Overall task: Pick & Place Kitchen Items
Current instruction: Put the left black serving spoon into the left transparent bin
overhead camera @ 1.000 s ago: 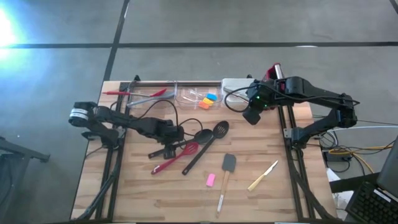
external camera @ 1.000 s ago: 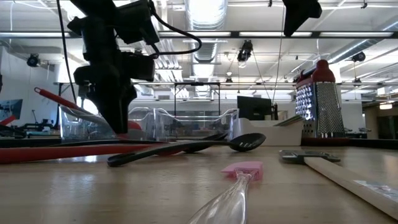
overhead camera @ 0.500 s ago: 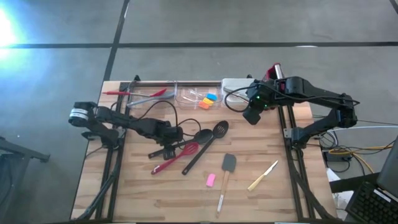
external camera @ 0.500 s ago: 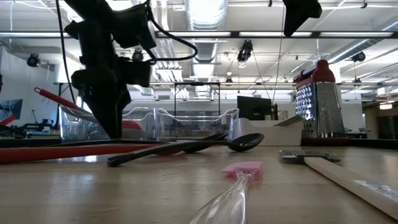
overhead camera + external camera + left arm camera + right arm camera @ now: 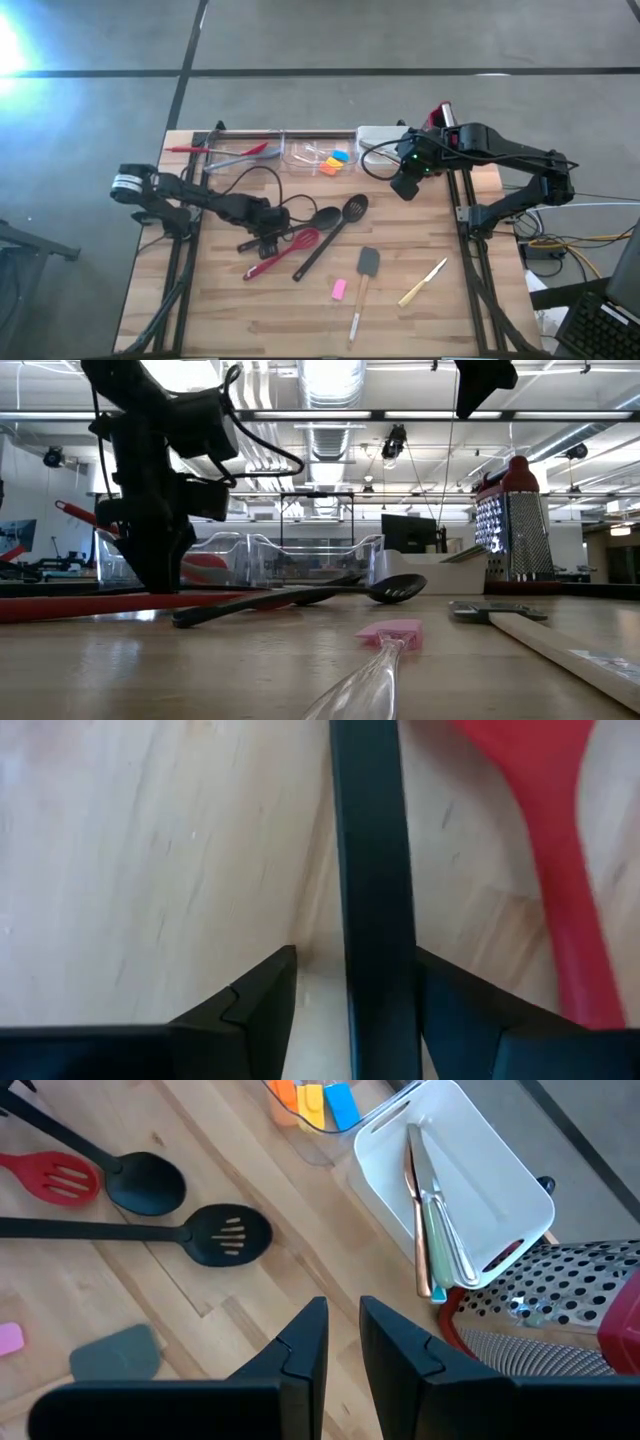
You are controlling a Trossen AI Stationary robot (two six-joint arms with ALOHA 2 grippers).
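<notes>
Looking down from above, I see my left gripper has slid leftward along the black ladle. Low view: it now sits at table level. Left wrist: parted fingers straddle the handle, unclosed, so pickup seems imminent. My right gripper hovers, narrow and empty.

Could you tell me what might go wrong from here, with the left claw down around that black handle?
1. The left claw straddles the black ladle handle with its fingers open; the red spatula handle lies right beside it and could be nudged or dragged as the claw closes.
2. The ladle bowl lies close to the slotted spoon, so lifting may disturb it.
</notes>
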